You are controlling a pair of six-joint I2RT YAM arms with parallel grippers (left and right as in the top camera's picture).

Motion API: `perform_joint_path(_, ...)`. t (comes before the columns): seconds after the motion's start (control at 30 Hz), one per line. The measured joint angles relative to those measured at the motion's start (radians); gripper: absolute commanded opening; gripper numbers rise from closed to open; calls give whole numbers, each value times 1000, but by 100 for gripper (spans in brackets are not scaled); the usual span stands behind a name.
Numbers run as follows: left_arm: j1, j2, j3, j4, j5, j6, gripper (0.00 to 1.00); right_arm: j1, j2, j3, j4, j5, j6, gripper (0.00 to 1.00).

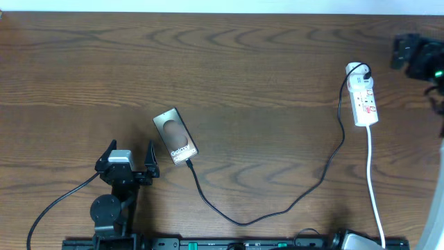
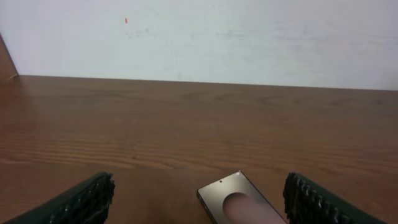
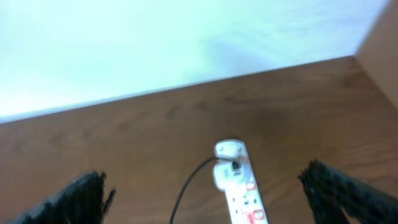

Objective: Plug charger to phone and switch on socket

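The phone (image 1: 175, 135) lies flat on the wooden table, pale oval patch up. The charger (image 1: 277, 208), a thin black cable, has its tip at the phone's lower end (image 1: 188, 162) and runs right to a white adapter (image 1: 357, 70) on the white socket (image 1: 365, 101). My left gripper (image 1: 132, 148) stands open just left of the phone, nothing between its fingers; in the left wrist view the phone (image 2: 239, 202) lies ahead of the left gripper (image 2: 199, 193), nearer the right finger. My right gripper (image 3: 205, 186) is open, well back from the socket (image 3: 245, 205) and charger (image 3: 193, 186).
A white mains lead (image 1: 374, 187) runs from the socket to the table's front edge. Dark right-arm hardware (image 1: 415, 54) sits at the far right edge. A thick black arm cable (image 1: 55, 205) loops at the front left. A pale wall (image 2: 199, 37) rises behind the table.
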Motion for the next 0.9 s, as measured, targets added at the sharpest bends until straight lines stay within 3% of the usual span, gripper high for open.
perform_joint_path(0.17, 0, 0, 2, -3, 0, 0, 88, 101, -203, -367, 443, 7, 3, 99)
perform_joint_path(0.47, 0, 0, 2, -3, 0, 0, 87, 219, -504, -942, 979, 66, 4, 99)
perform_joint_path(0.67, 0, 0, 2, -3, 0, 0, 87, 264, -708, -1247, 1165, 151, 20, 99)
perform_joint_path(0.9, 0, 0, 2, -3, 0, 0, 88, 284, -912, -1453, 1186, 225, 60, 99)
